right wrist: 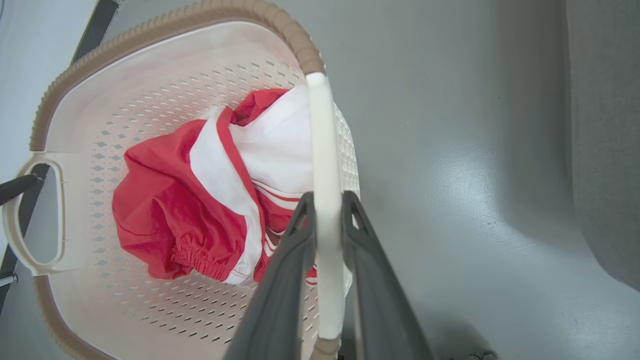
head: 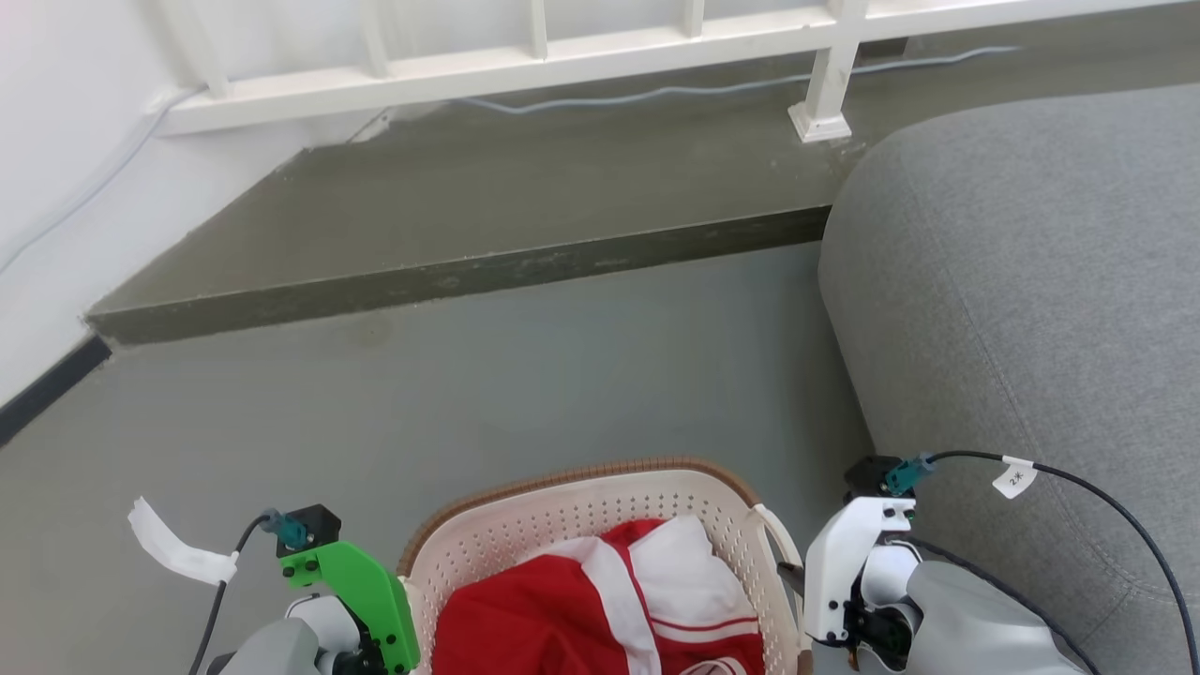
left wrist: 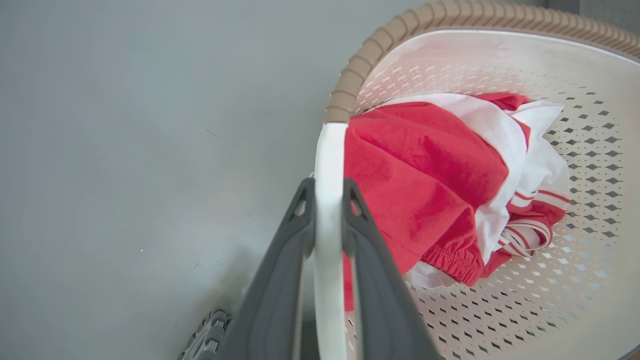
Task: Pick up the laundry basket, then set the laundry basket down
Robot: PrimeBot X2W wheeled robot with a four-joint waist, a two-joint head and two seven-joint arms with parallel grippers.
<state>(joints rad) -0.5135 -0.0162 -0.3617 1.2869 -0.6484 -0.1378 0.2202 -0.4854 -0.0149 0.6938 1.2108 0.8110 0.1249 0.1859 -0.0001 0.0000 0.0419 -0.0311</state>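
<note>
The middle of the head view is taken up by a grey floor (head: 562, 375), and its right side by a grey sofa (head: 1012, 281). The laundry basket (head: 600, 506) is seen at bottom centre, with a red and white garment (head: 581, 600) bundled inside. At lower centre of the left wrist view, a white loop handle (left wrist: 330, 150) is pinched by the left gripper (left wrist: 328, 189). The other handle (right wrist: 322, 130) is clamped likewise by the right gripper (right wrist: 328, 200).
</note>
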